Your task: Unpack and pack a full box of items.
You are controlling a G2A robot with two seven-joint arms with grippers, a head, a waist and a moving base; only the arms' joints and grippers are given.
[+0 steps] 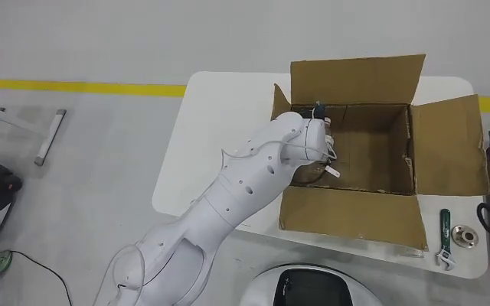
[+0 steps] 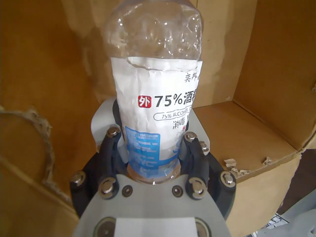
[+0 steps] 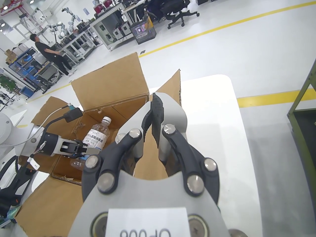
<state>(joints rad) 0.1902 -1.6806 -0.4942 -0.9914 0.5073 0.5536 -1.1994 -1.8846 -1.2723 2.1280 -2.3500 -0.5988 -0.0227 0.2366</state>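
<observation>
Cardboard box point(image 1: 356, 79) sits open on the white table point(image 1: 222, 115) with its 4 flaps spread. Within its walls the left gripper point(image 2: 151, 124) pinches a clear plastic bottle point(image 2: 155, 50) by its labelled lower half, cap end tilted upward. The right gripper point(image 3: 154, 104) hangs above the table beside the box, its 2 fingers pressed together on nothing, and a green-handled wrench point(image 1: 445, 239) lies near the box's corner.
</observation>
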